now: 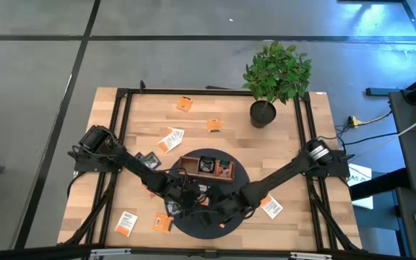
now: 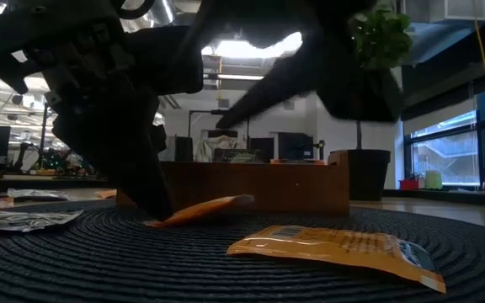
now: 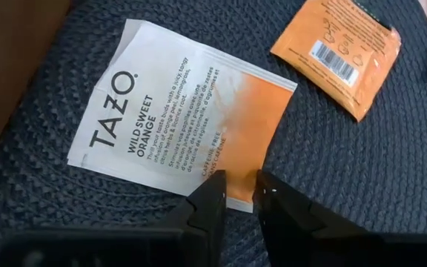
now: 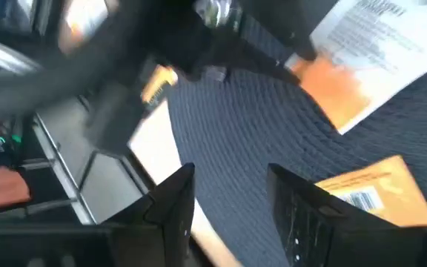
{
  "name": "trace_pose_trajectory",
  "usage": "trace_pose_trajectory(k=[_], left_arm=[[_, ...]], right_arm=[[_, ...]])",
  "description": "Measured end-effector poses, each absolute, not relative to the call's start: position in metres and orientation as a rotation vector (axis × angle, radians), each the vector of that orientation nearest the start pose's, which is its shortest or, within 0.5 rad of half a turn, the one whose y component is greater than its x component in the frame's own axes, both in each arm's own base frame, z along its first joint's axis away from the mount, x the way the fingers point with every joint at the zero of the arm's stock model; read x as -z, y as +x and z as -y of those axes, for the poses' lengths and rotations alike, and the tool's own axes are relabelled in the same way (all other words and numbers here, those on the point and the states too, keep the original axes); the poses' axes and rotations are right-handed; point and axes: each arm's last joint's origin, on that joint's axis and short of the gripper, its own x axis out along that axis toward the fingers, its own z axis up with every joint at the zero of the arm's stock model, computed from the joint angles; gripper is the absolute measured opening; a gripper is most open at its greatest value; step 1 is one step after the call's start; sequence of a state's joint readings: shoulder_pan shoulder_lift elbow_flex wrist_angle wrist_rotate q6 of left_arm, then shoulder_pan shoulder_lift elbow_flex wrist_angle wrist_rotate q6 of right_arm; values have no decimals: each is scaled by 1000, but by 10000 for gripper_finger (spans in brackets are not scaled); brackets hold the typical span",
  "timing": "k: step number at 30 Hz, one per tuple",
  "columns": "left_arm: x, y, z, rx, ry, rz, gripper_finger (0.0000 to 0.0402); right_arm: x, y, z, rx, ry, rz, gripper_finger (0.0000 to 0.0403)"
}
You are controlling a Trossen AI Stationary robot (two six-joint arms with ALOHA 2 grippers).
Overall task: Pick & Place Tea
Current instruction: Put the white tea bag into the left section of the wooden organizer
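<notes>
A white-and-orange tea sachet (image 3: 176, 119) lies on the dark round mat (image 1: 248, 180), just in front of the brown wooden tray (image 1: 188, 163). My left gripper (image 3: 241, 194) is part open at its orange end. An all-orange sachet (image 3: 339, 52) lies flat on the mat beside it. My right gripper (image 4: 232, 196) hangs open above the mat, next to this orange sachet (image 4: 376, 194), and touches nothing. In the high view both grippers meet over the near part of the mat, the left (image 1: 181, 198) and the right (image 1: 217, 213). My left gripper has its two fingers at the edge of the sachet's orange end (image 3: 237, 178). The fingers slant down from the table's left side. In the low view the end at my fingers sits at the mat, and the other end (image 2: 241, 200) stands slightly raised.
More sachets lie on the bare wood: two at the far side (image 1: 184, 105) (image 1: 214, 125), several left of the tray (image 1: 170, 139), two at the near left (image 1: 126, 224) (image 1: 163, 224), one at the near right (image 1: 271, 207). A potted plant (image 1: 263, 113) stands at the far right.
</notes>
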State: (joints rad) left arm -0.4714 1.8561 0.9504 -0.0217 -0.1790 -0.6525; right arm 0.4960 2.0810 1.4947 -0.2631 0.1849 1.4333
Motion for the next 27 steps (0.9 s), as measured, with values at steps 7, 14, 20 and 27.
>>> trace_pose_trajectory(k=[7,14,20,27], left_arm=[[-124,312,159,-17,-298,-923,73],[-124,312,160,-12,-299,-920,72],[-124,312,159,-17,-297,-917,73],[-124,312,159,-20,-296,-916,72]], right_arm=[[-167,394,-210,460,1061,-799,169],[-163,390,-206,574,1057,-774,169],[-161,392,-197,602,1070,-801,169],[-159,387,-196,645,1049,-834,169]])
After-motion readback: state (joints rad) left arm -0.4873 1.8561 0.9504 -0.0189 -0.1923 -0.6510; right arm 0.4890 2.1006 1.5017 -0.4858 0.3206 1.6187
